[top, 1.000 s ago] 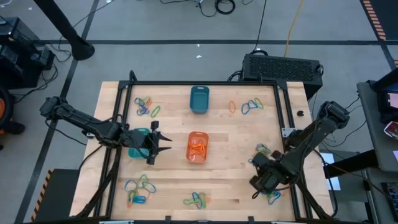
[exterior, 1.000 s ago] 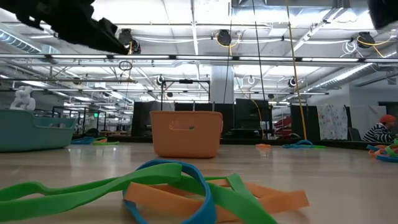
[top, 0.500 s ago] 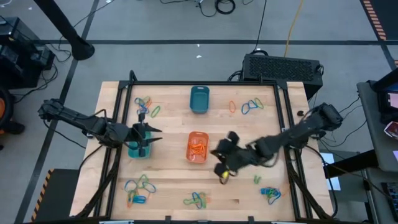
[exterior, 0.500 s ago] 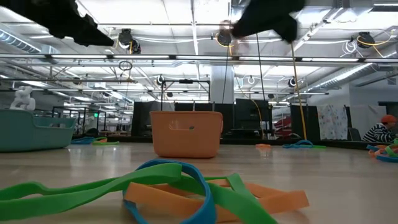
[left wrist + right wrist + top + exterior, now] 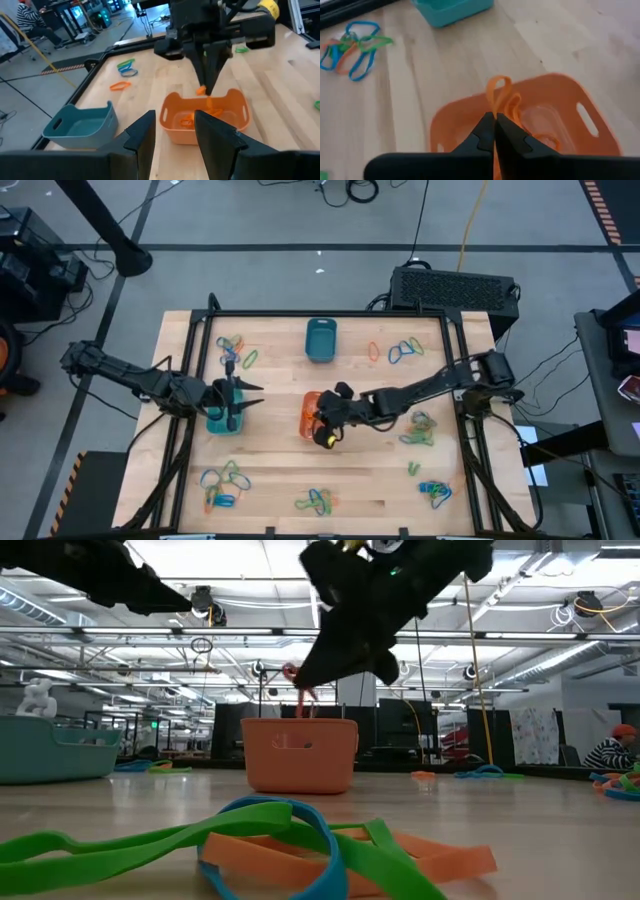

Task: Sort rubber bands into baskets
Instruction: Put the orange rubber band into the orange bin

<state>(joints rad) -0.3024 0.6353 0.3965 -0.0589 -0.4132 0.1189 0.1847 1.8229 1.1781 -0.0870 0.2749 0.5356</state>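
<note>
My right gripper reaches in from the table's right and hangs shut over the orange basket, with an orange rubber band in its fingertips. The low view shows this gripper just above the basket's rim. Several orange bands lie inside the basket. My left gripper stands open over the turquoise basket at the left, nothing between its fingers. The dark teal basket sits at the far middle. My right gripper pinches the orange rubber band at one end of its loop between its two shut fingertips. The fingers slant down from the table's right side. The loop's free part sticks out past the tips, slack and hanging partly down into the orange basket.
Mixed heaps of orange, green and blue bands lie at the far left, far right, near left, near middle and right. A black frame rims the wooden table.
My right gripper has swept from the table's near right corner toward the left, turning as it went, and now hangs over the orange basket with the orange band. My left gripper has drawn back a little toward the left edge, over the turquoise basket.
</note>
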